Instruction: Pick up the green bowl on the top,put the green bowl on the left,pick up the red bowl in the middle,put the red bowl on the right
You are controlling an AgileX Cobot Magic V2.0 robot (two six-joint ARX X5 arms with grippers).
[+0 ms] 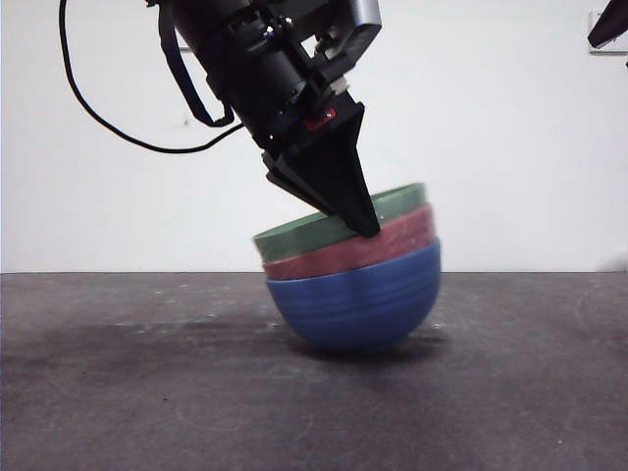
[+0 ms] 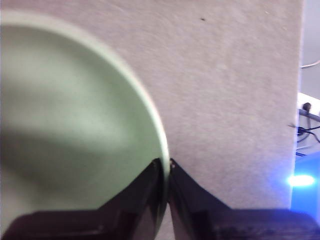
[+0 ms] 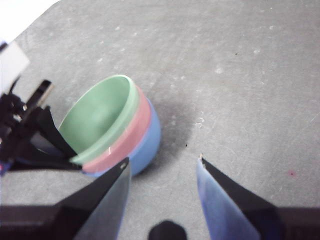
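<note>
Three bowls are nested in a stack that leans on the dark table. The green bowl [image 1: 294, 235] [image 3: 97, 117] is on top, the red bowl [image 1: 397, 240] [image 3: 136, 131] in the middle, and a blue bowl [image 1: 358, 299] [image 3: 151, 140] at the bottom. My left gripper [image 1: 365, 228] [image 2: 166, 161] comes down from the upper left and is shut on the green bowl's [image 2: 75, 125] rim, one jaw inside and one outside. My right gripper [image 3: 162, 160] hangs open above the table beside the stack, holding nothing.
The right arm shows only as a black tip [image 1: 608, 25] at the top right corner of the front view. A black cable [image 1: 108, 128] loops down from the left arm. A white wall stands behind the grey table [image 1: 118, 392].
</note>
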